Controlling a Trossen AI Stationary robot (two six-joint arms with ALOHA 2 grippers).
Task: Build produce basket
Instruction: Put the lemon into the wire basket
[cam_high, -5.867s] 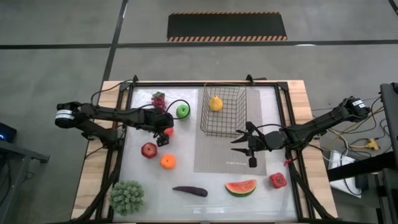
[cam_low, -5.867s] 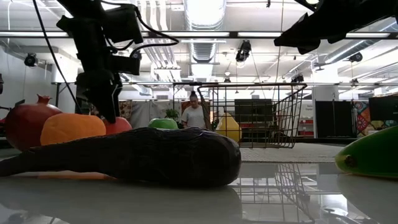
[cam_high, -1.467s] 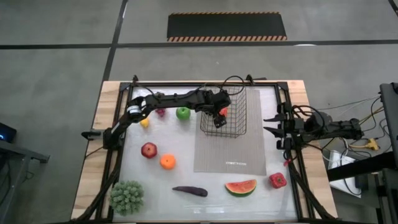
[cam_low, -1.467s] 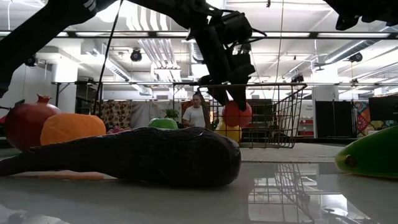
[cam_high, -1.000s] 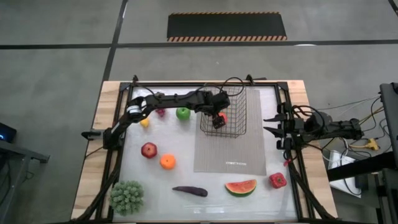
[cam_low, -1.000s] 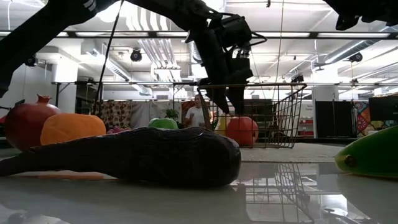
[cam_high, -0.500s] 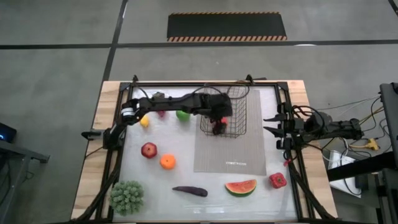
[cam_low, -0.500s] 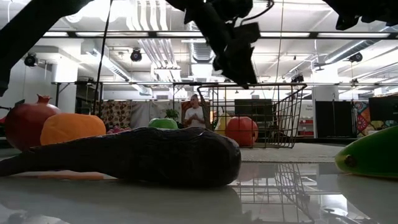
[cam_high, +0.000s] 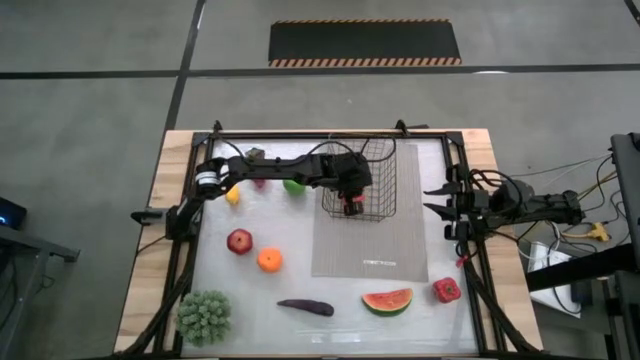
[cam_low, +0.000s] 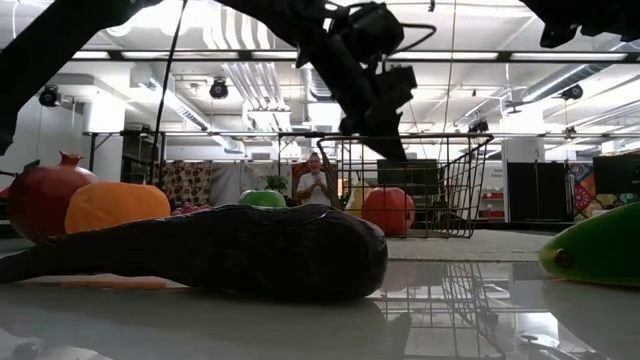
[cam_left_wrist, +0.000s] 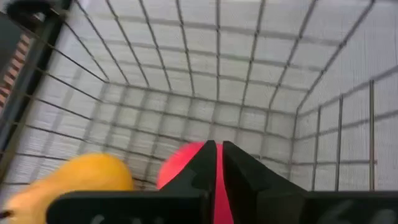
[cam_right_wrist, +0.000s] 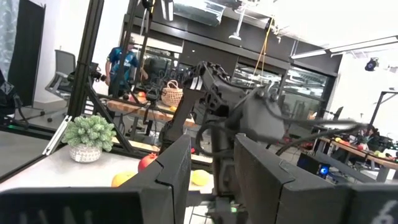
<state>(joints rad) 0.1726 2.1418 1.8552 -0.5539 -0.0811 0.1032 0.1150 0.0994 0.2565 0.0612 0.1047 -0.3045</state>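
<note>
Black wire basket (cam_high: 372, 178): red apple (cam_low: 388, 211) inside, beside pear (cam_left_wrist: 68, 180). Left gripper (cam_high: 350, 196) above apple, fingers nearly together, holding nothing. I'd lift straight up, clear of rim. Right gripper (cam_high: 448, 211) outside basket, parted, empty.

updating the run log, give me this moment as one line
left gripper: shut, above basket | red apple: in basket beside pear | right gripper: open, table's right edge

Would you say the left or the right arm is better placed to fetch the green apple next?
The left, probably. The left gripper hangs over the basket, right beside the green apple. The right gripper waits at the table's far right edge, with the basket between it and the apple.
</note>
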